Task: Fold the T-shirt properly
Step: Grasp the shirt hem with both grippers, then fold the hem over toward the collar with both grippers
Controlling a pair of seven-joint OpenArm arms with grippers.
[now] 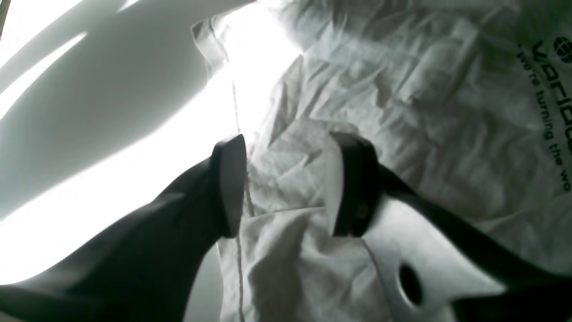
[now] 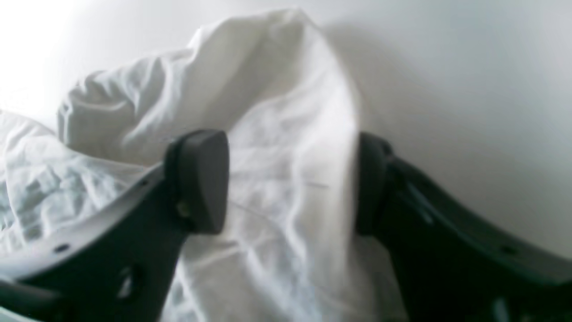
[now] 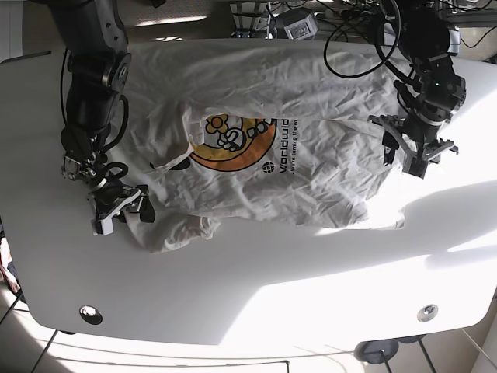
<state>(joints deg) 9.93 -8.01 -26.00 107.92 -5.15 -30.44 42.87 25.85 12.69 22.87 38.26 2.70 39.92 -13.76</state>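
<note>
The T-shirt (image 3: 264, 148) lies spread on the desk (image 3: 256, 287), between the two claws. The left claw (image 3: 415, 151) sits at one side edge (fabric lies below its open fingers). The right claw (image 3: 116, 206) sits at the opposite edge, straddling a raised fold.

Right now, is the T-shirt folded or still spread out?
Spread out, not folded. The T-shirt lies wrinkled across the table, its printed logo facing up, one sleeve bunched near the right gripper.

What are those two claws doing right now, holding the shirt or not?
Left gripper: open, fingers above the T-shirt edge, not clamped.
Right gripper: open, a raised fold of cloth between its fingers.
</note>
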